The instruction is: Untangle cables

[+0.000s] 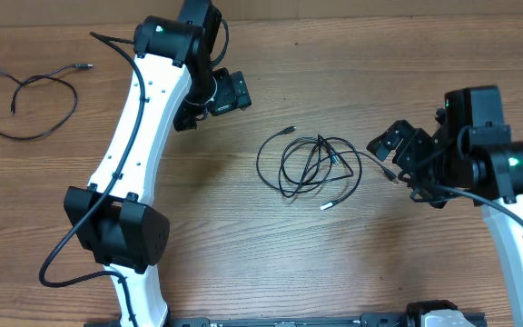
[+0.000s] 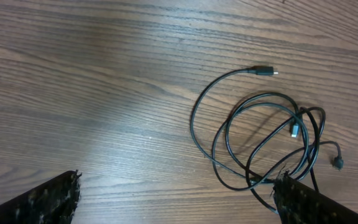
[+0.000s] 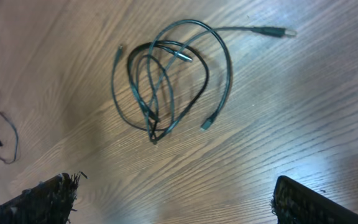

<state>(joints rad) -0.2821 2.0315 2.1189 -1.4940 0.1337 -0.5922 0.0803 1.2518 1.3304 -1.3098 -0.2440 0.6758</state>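
risk: the tangled cables (image 1: 314, 165) are thin and overlap. closing on the bunch could pinch two cords at once and pull the knot tighter, or drag the whole heap across the wooden table (image 1: 243, 254). both sets of my fingers stand wide, holding nothing. my left gripper (image 2: 179, 208) has the tangle beside one finger, not between them. my right gripper (image 3: 173, 208) has it ahead, untouched. a separate loose cable (image 1: 25, 104) lies well apart, far left.

Where the cables (image 1: 319, 161) cross in the bunch, which cord lies over which is too small to tell.
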